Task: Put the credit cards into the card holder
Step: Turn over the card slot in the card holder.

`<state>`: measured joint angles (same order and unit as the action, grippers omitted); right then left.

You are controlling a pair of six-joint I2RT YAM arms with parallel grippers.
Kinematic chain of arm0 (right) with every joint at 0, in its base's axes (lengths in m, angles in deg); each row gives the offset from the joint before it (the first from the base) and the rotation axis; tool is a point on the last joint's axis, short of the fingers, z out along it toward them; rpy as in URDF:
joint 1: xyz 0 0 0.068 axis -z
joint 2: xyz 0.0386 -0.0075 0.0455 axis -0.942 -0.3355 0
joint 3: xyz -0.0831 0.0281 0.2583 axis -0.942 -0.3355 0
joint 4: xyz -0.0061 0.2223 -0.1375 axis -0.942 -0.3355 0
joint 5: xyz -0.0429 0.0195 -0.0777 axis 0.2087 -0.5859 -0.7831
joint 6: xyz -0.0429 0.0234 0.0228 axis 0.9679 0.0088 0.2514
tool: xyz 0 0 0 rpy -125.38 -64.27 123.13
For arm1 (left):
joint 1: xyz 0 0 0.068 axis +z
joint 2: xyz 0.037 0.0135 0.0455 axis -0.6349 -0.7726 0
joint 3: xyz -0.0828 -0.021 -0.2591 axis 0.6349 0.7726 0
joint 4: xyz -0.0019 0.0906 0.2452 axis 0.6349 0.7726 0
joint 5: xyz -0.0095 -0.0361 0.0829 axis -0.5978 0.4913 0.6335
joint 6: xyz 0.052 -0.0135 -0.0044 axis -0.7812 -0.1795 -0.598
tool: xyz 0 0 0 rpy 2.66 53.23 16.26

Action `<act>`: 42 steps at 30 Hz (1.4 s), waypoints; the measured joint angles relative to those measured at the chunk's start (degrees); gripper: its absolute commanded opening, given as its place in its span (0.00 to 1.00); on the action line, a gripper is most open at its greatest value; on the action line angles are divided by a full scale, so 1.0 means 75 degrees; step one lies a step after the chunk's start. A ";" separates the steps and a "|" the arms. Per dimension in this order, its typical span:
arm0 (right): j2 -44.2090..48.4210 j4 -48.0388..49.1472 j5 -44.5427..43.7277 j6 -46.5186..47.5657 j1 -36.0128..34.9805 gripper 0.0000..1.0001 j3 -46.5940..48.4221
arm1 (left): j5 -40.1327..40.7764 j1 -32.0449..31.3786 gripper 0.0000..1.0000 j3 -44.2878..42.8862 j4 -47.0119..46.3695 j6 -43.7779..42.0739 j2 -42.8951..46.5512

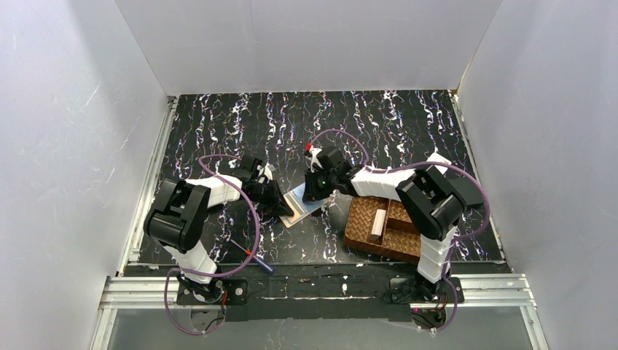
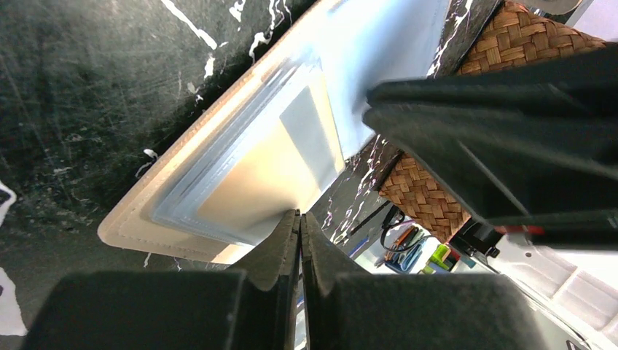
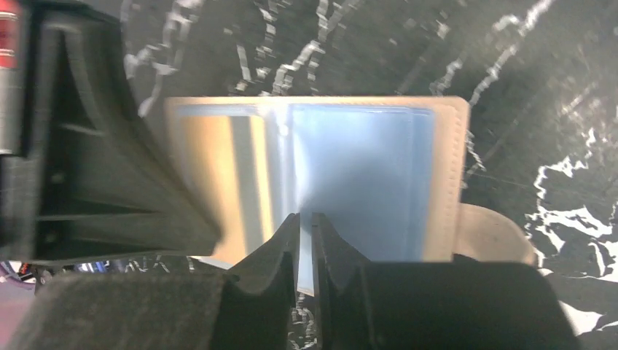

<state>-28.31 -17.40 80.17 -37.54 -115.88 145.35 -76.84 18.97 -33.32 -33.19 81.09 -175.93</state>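
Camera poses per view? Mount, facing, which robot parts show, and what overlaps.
Top external: above and behind the bases, looking down at the table; both arms show.
Left wrist: on the left arm, looking along the left gripper at the open card holder; right gripper opposite.
Right wrist: on the right arm, looking along the right gripper at the same holder; left gripper at left.
Shared: all see the card holder.

Off-task items I log:
- Brown woven basket tray (image 1: 364, 235), just right of the right gripper (image 1: 314, 192) and toward the near edge. A pale block (image 1: 377, 224) lies in it.
- Screwdriver (image 1: 255, 257) with a red-and-blue handle, near side of the left gripper (image 1: 283, 208).
- Black marbled tabletop (image 1: 393, 131), under both grippers.
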 measured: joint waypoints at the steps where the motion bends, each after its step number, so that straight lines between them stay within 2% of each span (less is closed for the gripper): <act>1: -0.0125 0.0038 0.0160 -0.0027 0.0138 0.18 -0.0069 | -0.0001 0.0000 0.00 0.0000 -0.0001 0.0000 -0.0003; 7: -0.0325 0.0074 0.0311 0.0128 0.0259 0.18 0.0006 | 0.0004 0.0003 0.00 -0.0003 0.0016 -0.0027 -0.0008; 17: -0.0134 -0.0857 -0.1748 0.0511 -0.0056 0.19 0.0374 | 0.0058 0.0048 0.00 -0.0026 0.0155 -0.0178 0.0023; 20: -0.0085 -0.0986 -0.2036 0.0560 -0.0054 0.19 0.0377 | 0.0070 0.0061 0.00 -0.0026 0.0291 -0.0228 0.0059; 23: -0.0032 -0.1105 -0.2174 0.0698 -0.0053 0.25 0.0380 | 0.0096 0.0061 0.00 -0.0032 0.0459 -0.0301 0.0088; 28: 0.0137 -0.1514 -0.2390 0.0959 0.0038 0.46 0.0383 | 0.0599 0.0093 0.05 -0.0174 0.1181 -0.0605 0.0120; 33: 0.0302 -0.1916 -0.1807 0.1041 0.0183 0.58 0.0412 | 0.0720 0.0099 0.10 -0.0498 0.1600 -0.0772 0.0190; 38: 0.0735 -0.1970 -0.0987 0.0790 0.0206 0.61 0.0412 | 0.0525 0.0099 0.16 -0.0577 0.1644 -0.0752 0.0576; 42: 0.1371 -0.2060 -0.1207 0.0695 0.0188 0.54 0.0420 | 0.0126 0.0091 0.17 -0.0608 0.1436 -0.0602 0.0804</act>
<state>-18.03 -32.84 71.12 -32.33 -114.47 148.50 -75.90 19.64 -37.88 -22.42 76.57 -169.90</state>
